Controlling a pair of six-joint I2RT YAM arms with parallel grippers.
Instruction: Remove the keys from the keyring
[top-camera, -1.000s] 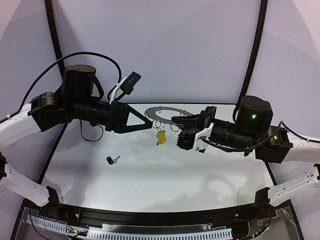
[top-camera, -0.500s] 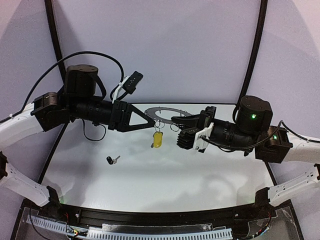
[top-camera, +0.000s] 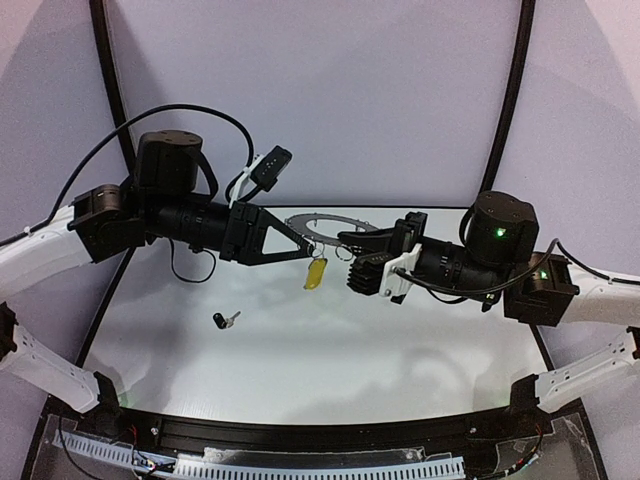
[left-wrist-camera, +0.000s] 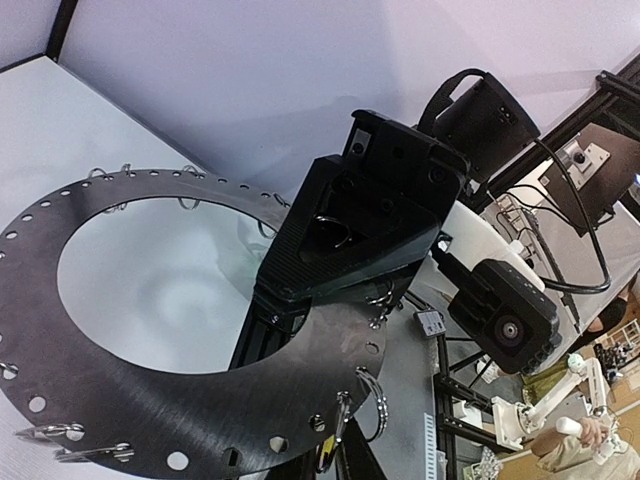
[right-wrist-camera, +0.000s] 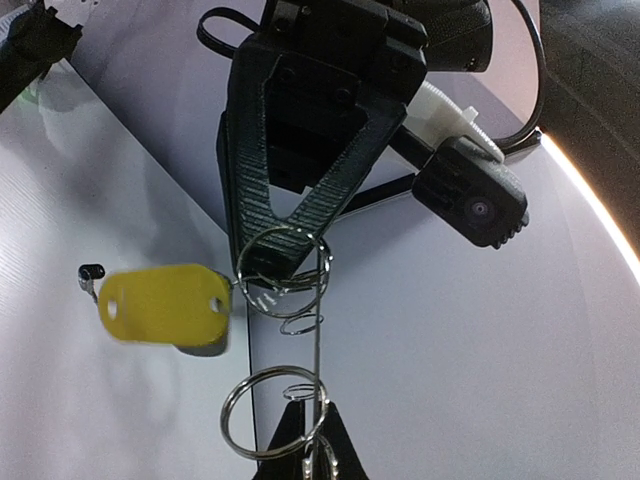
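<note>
- left gripper (top-camera: 306, 246) closed, pinching a wire loop (right-wrist-camera: 290, 289) at the keyring (top-camera: 325, 222) rim
- yellow key (top-camera: 316, 272) dangles from that loop
- right gripper (top-camera: 347, 239) clamped on the keyring, held above the table (top-camera: 400, 340)
- black key (top-camera: 225, 320) lies on the table, well apart

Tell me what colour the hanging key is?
The hanging key is yellow; the right wrist view shows it best.

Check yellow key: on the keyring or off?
On. The yellow key hangs from a wire loop on the keyring rim; the left gripper pinches that loop.
</note>
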